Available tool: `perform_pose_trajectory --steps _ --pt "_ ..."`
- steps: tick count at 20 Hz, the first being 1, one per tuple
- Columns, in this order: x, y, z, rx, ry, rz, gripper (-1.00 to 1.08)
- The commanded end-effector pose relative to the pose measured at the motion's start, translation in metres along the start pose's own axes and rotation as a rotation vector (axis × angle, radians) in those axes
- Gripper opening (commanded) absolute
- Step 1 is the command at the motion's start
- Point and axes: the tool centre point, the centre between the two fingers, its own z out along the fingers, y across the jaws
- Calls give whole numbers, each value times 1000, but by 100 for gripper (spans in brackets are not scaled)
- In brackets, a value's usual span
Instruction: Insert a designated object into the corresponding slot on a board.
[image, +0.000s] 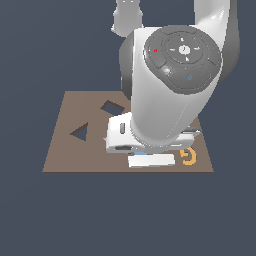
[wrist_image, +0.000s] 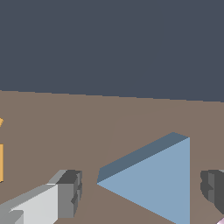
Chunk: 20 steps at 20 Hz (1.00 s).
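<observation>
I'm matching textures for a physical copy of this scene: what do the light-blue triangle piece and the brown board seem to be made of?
The flat light-blue triangle piece looks like matte plastic: uniform colour, no grain or shine, a darker side face. The flat brown rectangular board could be painted wood or fibreboard: even matte brown, no visible grain. Both are simulator renders, so the material stays open.

Orange letter G (image: 188, 155), four-sided cut-out (image: 112, 107)

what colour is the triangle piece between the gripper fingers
Light blue; the triangle piece shows best in the wrist view.
</observation>
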Motion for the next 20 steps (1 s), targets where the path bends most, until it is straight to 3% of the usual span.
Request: perform_pose_trajectory --steps 1,5,6,20 --pt "0 0 8 0 -1 0 100" --pt "0 0 15 0 -1 0 100" --pt "0 0 15 0 -1 0 -100" --pt "0 0 10 0 -1 0 -100"
